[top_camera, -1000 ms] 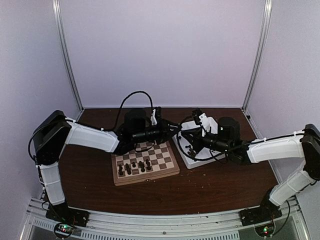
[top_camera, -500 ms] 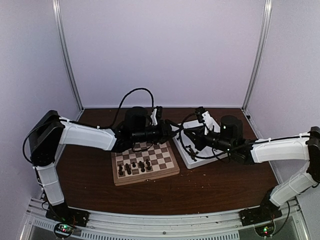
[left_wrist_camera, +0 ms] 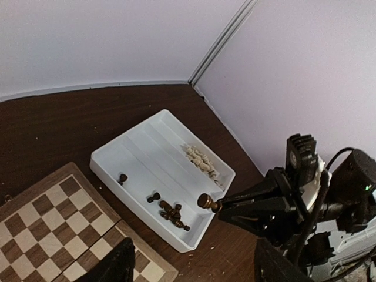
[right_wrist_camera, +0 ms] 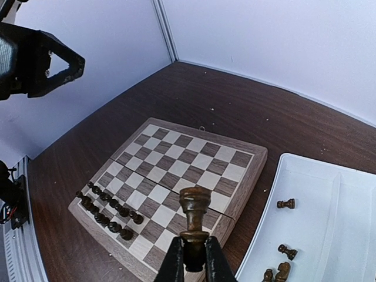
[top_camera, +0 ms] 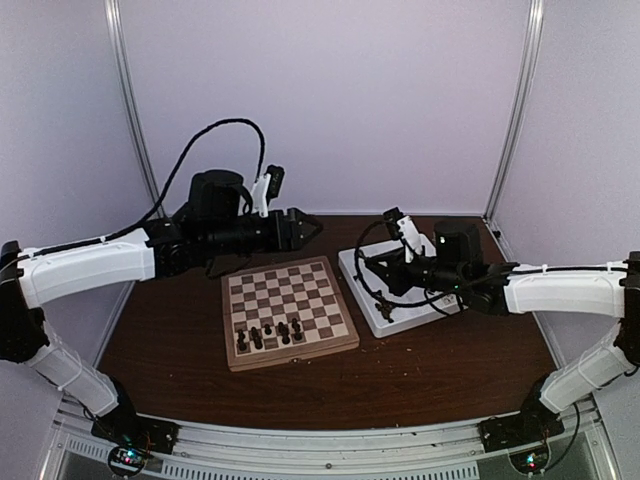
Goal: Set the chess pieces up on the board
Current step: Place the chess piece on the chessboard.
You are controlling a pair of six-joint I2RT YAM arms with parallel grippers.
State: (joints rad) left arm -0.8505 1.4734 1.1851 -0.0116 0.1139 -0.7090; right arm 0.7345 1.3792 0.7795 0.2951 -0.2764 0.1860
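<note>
My right gripper (right_wrist_camera: 192,254) is shut on the head of a dark brown chess piece (right_wrist_camera: 194,212), held nearly level in the air beside the board's (right_wrist_camera: 242,157) right edge. From the top view the right gripper (top_camera: 378,272) hangs over the left end of the white tray (top_camera: 425,310). Several dark chess pieces (top_camera: 268,335) stand in two short rows on the board (top_camera: 335,300) near its front edge. More dark pieces (left_wrist_camera: 171,213) lie in the tray (left_wrist_camera: 110,162). My left gripper (top_camera: 308,223) is raised behind the board, open and empty.
Pale cream pieces (left_wrist_camera: 201,160) lie in the tray's far compartment. Purple walls close in the brown table (top_camera: 450,375) behind and on both sides. A loop of black cable (top_camera: 215,130) arches above the left arm.
The two grippers met over the tray's left end a second ago. My left gripper has since opened, risen and drawn back to the left. The right gripper keeps the piece.
</note>
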